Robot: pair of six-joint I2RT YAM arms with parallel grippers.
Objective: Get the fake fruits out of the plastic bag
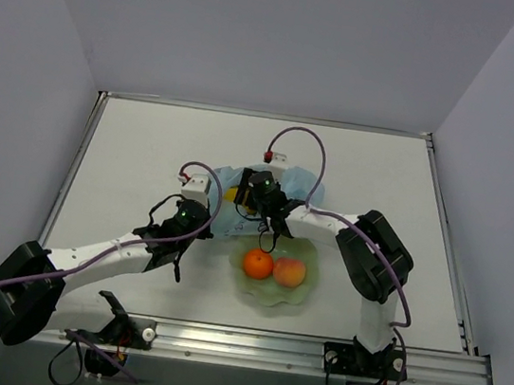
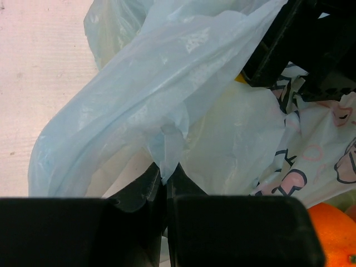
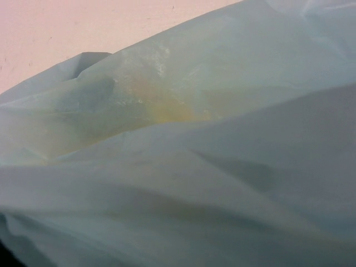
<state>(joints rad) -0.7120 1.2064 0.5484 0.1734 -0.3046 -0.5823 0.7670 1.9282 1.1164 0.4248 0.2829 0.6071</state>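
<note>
Tabletop (image 1: pixel 149 139) is white and bare along the far side and down both flanks, so we log open room left of the left arm (image 1: pixel 105 253) and right of the right arm (image 1: pixel 377 257). Grey walls (image 1: pixel 34 75) rise just outside its left, right and far edges, and a metal rail (image 1: pixel 264 345) runs along the near edge. The plastic bag (image 1: pixel 293 180) lies mid-tabletop, crumpled, light blue, well clear of every edge. Just beside it on the near side is the pale green bowl (image 1: pixel 271 300), between the bag and the rail. It holds two of the fake fruits side by side, an orange (image 1: pixel 258 264) and a peach-pink one (image 1: pixel 289 272). A yellow fruit (image 1: pixel 231 193) is in the bag and shows as a yellow smear through the film in the right wrist view. The left fingers (image 2: pixel 142 189) are closed tight, pinching a thin fold of the bag's edge and holding it up off the tabletop. The right arm's black end (image 2: pixel 300 44) is down on the bag. The right wrist view is filled with film, no right fingers show; they are open, but we cannot tell how far or whether they are moving. The print on the bag (image 2: pixel 311 167) is dark outlines and pink shapes on white, too creased to read as any writing.
</note>
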